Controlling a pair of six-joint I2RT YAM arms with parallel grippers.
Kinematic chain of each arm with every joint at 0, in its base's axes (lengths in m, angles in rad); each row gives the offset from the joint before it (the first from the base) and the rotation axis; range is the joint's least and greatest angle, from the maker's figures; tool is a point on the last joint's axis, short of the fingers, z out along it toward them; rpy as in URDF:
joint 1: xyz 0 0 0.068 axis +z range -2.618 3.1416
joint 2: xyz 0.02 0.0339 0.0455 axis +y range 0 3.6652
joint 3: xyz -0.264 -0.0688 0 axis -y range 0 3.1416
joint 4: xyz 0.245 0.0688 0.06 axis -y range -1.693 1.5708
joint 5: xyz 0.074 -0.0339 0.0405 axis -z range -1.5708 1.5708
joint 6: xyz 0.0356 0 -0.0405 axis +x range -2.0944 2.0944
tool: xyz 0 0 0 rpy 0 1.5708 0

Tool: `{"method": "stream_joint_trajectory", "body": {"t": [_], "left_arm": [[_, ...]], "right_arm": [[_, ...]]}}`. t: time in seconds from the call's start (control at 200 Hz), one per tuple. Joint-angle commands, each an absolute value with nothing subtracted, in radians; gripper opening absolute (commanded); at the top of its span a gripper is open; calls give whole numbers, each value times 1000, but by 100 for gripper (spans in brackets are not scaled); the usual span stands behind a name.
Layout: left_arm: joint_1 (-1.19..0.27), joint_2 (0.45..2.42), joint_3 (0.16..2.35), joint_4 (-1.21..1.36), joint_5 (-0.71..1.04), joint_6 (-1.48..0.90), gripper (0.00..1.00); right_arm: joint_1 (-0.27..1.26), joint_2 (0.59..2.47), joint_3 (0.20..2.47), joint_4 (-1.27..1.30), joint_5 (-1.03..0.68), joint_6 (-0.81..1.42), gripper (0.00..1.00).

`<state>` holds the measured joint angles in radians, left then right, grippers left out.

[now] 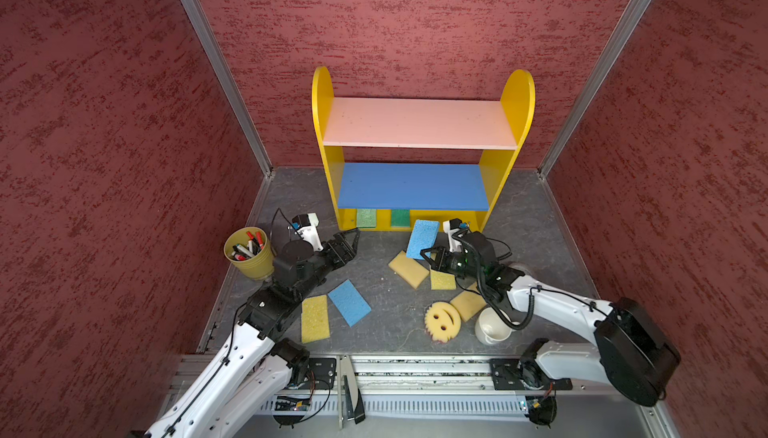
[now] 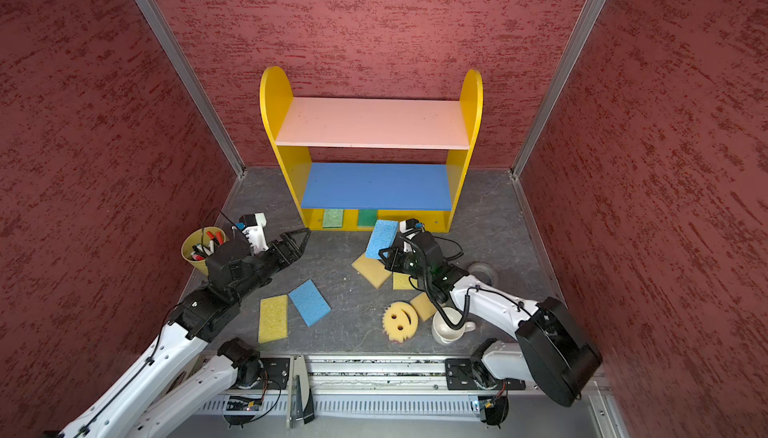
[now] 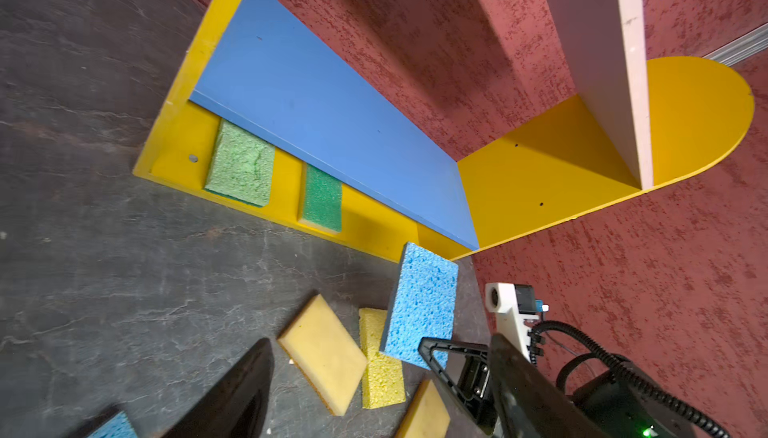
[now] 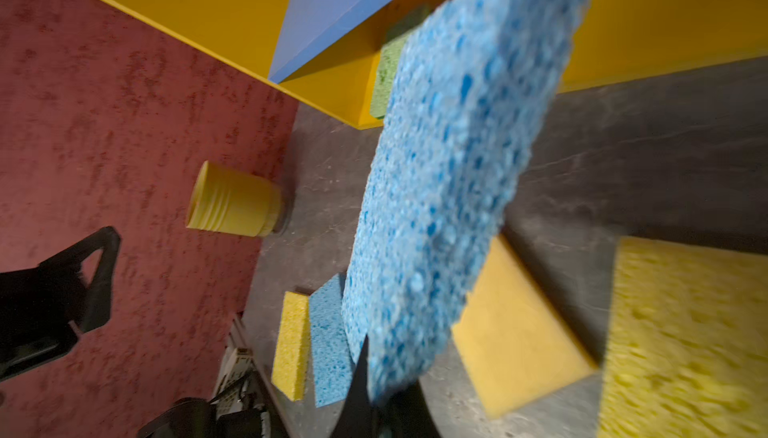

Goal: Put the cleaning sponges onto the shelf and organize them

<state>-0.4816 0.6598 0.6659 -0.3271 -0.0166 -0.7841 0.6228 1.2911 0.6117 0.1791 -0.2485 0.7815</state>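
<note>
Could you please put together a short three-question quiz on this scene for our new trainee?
1. True or false: the right pincer is shut on a blue sponge.
2. How many sponges lie on the bottom board of the shelf?
3. What stands next to the smiley sponge: A) a mug, B) a bottle, C) a plate?
Key: 1. True. 2. Two: the pale green sponge and the dark green sponge. 3. A.

1. Green sponges (image 1: pixel 366 218) (image 1: pixel 400 217): two, at 12 o'clock.
2. Blue sponges (image 1: pixel 422 239) (image 1: pixel 350 302): two.
3. Yellow sponges (image 1: pixel 315 318) (image 1: pixel 442 280): two, oblong.
4. Tan sponges (image 1: pixel 408 269) (image 1: pixel 468 305): two.
5. Smiley sponge (image 1: pixel 443 320): one.
6. Shelf (image 1: pixel 419 123): one.
7. Mug (image 1: pixel 486 330): one, 5 o'clock.
8. Marker cup (image 1: pixel 253 265): one, 9 o'clock.
</note>
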Motion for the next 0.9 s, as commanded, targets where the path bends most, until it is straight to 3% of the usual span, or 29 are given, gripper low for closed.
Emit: {"method": "stream_joint_trajectory", "body": {"t": [0.0,0.401,0.892], "left_arm": [[-477,663,671,-393,-57,-744,81],[-464,676,672,-407,-42,-749,82],[-460,704,673,-385,-8,-778,82]], "right_arm": [[582,1335,671,-110,-194,640,0],[529,1549,795,0,-210,491,0],[485,1642,845,79,-87,405,0]]}}
